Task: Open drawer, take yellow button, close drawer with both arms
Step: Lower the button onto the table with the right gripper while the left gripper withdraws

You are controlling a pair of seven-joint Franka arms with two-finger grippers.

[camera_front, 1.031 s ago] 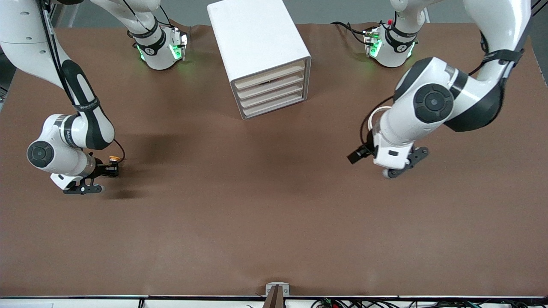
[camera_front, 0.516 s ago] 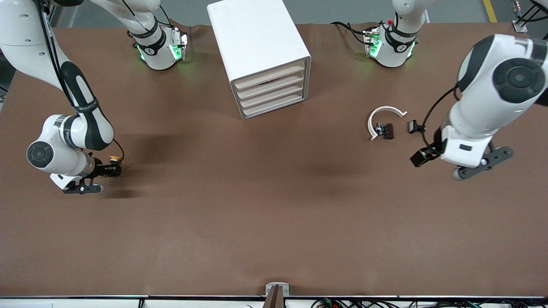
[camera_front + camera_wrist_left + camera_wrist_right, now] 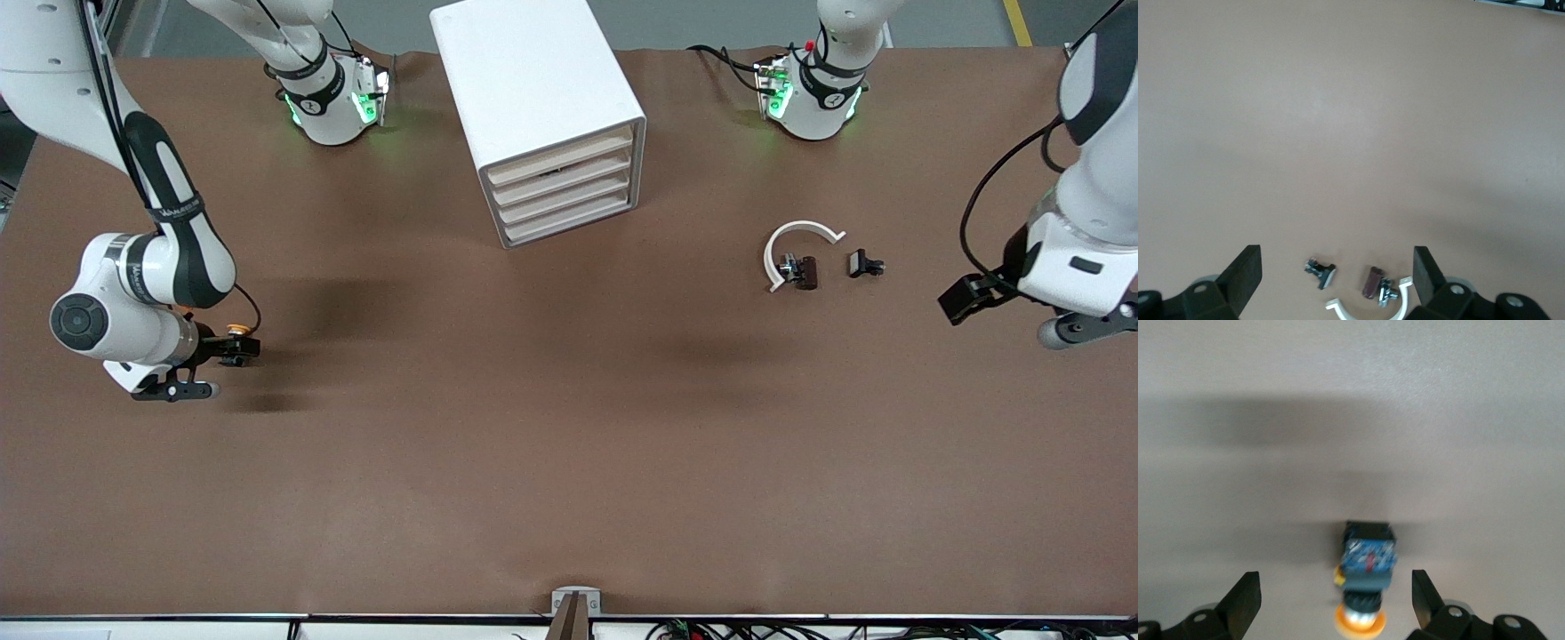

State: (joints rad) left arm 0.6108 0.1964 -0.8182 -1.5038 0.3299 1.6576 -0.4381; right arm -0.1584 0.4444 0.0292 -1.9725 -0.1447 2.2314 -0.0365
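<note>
The button [image 3: 236,339], orange cap on a dark blue body, lies on its side on the brown table at the right arm's end. My right gripper [image 3: 1335,587] is low around it and open. Its fingers [image 3: 1245,600] stand apart on either side of the button [image 3: 1367,577] without touching it. The white cabinet [image 3: 533,80] stands at the middle of the table's far edge, and each drawer front [image 3: 569,191] is flush and shut. My left gripper [image 3: 1338,277] hangs open and empty over bare table at the left arm's end, with the hand [image 3: 1071,271] at the view's edge.
Between the cabinet and the left hand lie a white C-shaped clip [image 3: 796,236], a small dark brown piece [image 3: 806,272] and a small black piece [image 3: 862,263]. The left wrist view shows the clip [image 3: 1368,308] and the black piece [image 3: 1320,271] on the table below.
My right gripper has opened and let go of the button on the table. The left arm has swung toward its own end of the table, uncovering the clip and small pieces.
</note>
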